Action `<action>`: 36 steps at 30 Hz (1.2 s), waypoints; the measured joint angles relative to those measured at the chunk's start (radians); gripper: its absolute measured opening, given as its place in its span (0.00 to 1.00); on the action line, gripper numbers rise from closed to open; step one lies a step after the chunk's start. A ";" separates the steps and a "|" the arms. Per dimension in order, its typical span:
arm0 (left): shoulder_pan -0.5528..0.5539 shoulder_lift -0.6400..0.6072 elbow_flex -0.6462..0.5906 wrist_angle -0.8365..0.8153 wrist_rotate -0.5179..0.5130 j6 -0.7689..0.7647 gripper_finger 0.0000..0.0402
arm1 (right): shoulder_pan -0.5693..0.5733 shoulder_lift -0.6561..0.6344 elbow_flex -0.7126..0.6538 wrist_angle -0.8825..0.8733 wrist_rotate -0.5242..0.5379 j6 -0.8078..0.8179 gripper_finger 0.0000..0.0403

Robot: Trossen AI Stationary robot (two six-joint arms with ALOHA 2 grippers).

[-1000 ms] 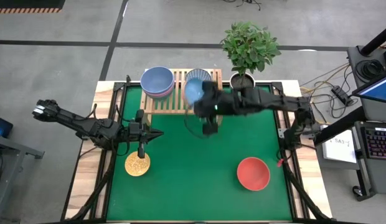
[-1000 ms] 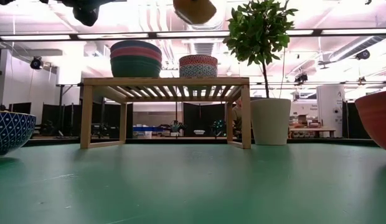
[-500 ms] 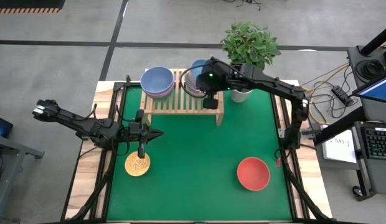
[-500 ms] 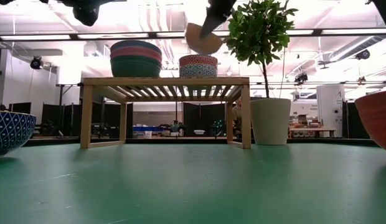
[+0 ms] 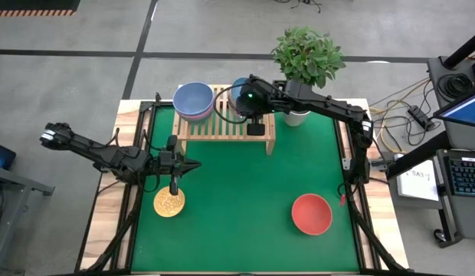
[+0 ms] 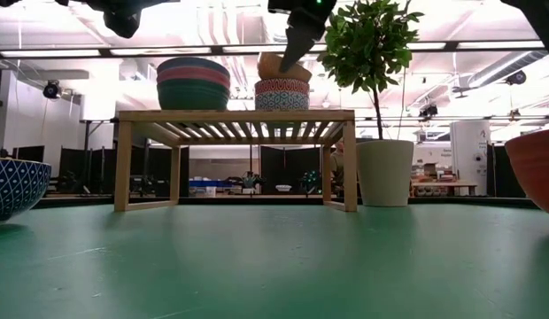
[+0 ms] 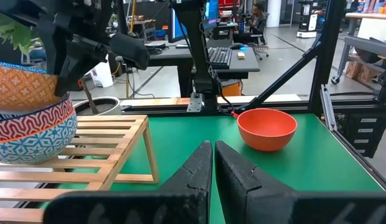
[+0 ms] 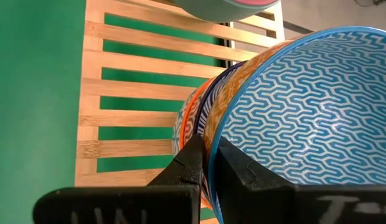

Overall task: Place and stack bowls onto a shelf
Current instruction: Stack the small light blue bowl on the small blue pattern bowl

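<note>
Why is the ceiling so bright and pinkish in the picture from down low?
Low view: long ceiling lights glare and wash out, with a pink tint, so the shelf and plant look dark against them. High view: even light, with only soft shadows on the green mat. Right wrist view: the patterned bowl looks sharp up close.

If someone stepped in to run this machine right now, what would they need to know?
Right gripper: shut on the rim of an orange-sided bowl, lowering it into the patterned bowl on the shelf.
Left gripper: shut, empty, waiting above the yellow bowl.
Done: plain bowls stacked on the shelf.
Left: release this bowl; shelve the yellow and red bowls.
</note>
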State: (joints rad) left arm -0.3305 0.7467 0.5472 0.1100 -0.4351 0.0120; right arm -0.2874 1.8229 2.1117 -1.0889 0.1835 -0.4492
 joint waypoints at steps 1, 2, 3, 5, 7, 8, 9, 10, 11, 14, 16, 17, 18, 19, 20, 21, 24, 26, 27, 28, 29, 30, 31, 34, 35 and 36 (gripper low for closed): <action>0.000 0.000 0.000 0.000 0.000 0.000 0.00 | -0.001 0.000 0.000 0.000 0.000 0.000 0.03; 0.000 0.000 0.000 0.000 0.000 0.000 0.00 | -0.001 0.000 0.000 0.001 0.000 0.001 0.03; 0.000 0.000 0.000 0.000 0.000 0.000 0.00 | -0.001 0.000 0.000 0.001 0.000 0.002 0.03; 0.000 0.000 0.000 0.000 0.000 0.000 0.00 | -0.001 0.000 0.000 0.001 0.001 0.002 0.05; 0.000 0.000 0.000 0.000 0.000 0.000 0.00 | -0.001 0.001 0.000 0.002 0.003 0.006 0.09; 0.000 0.000 0.000 0.000 0.000 0.000 0.00 | -0.002 0.001 0.000 0.002 0.002 0.009 0.11; 0.000 0.000 0.000 0.000 0.000 0.000 0.00 | -0.002 0.001 0.000 0.004 0.008 0.011 0.13; 0.000 0.000 0.000 0.000 0.000 0.000 0.00 | -0.002 0.001 0.000 0.009 0.014 0.011 0.15; 0.000 0.000 0.000 0.000 0.000 0.000 0.00 | -0.002 0.001 0.000 0.010 0.023 0.011 0.16; 0.000 0.000 0.000 0.000 0.000 0.000 0.00 | -0.002 0.000 0.000 0.013 0.030 0.019 0.20; 0.000 0.000 0.000 0.000 0.000 0.000 0.00 | -0.001 0.000 0.009 -0.002 0.030 0.041 0.21; 0.000 0.000 0.000 0.000 0.000 0.000 0.00 | 0.000 -0.001 0.018 -0.011 0.030 0.054 0.22; 0.000 0.000 0.000 0.000 0.000 0.000 0.00 | 0.005 0.000 0.031 -0.024 0.030 0.067 0.22; 0.000 0.000 0.000 -0.001 0.000 0.000 0.00 | 0.010 -0.001 0.044 -0.039 0.032 0.075 0.22; 0.000 0.000 0.000 -0.002 0.000 0.000 0.00 | 0.016 -0.002 0.059 -0.052 0.032 0.085 0.21; 0.000 0.000 0.000 -0.002 0.000 0.000 0.00 | 0.023 -0.002 0.073 -0.058 0.030 0.093 0.21; 0.000 0.000 0.000 -0.002 0.000 0.000 0.00 | 0.034 -0.003 0.099 -0.020 0.025 0.124 0.19; 0.000 0.000 0.000 -0.002 0.000 0.000 0.00 | 0.033 -0.003 0.099 0.038 0.025 0.132 0.17; 0.000 0.000 0.000 -0.002 0.000 0.001 0.00 | 0.032 -0.003 0.094 0.066 0.023 0.127 0.16; 0.000 0.000 0.000 -0.002 0.000 0.001 0.00 | 0.031 -0.001 0.089 0.092 0.022 0.120 0.14; 0.000 0.000 0.000 -0.002 0.000 0.001 0.00 | 0.031 0.005 0.086 0.118 0.027 0.120 0.13; 0.000 0.000 0.000 -0.003 0.000 0.001 0.00 | 0.027 0.010 0.085 0.143 0.037 0.126 0.11; 0.000 0.000 0.000 -0.003 0.000 0.000 0.00 | 0.024 0.020 0.083 0.165 0.046 0.133 0.09; 0.000 0.000 0.000 -0.006 0.000 0.000 0.00 | 0.014 0.052 0.080 0.202 0.048 0.122 0.03; 0.000 0.000 0.000 -0.006 0.000 0.001 0.00 | 0.013 0.065 0.080 0.205 0.049 0.118 0.03; 0.000 0.000 0.000 -0.006 0.000 0.000 0.00 | 0.012 0.075 0.080 0.210 0.051 0.117 0.03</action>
State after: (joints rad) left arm -0.3309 0.7466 0.5473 0.1039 -0.4351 0.0125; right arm -0.2753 1.8978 2.1918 -0.8789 0.2346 -0.3320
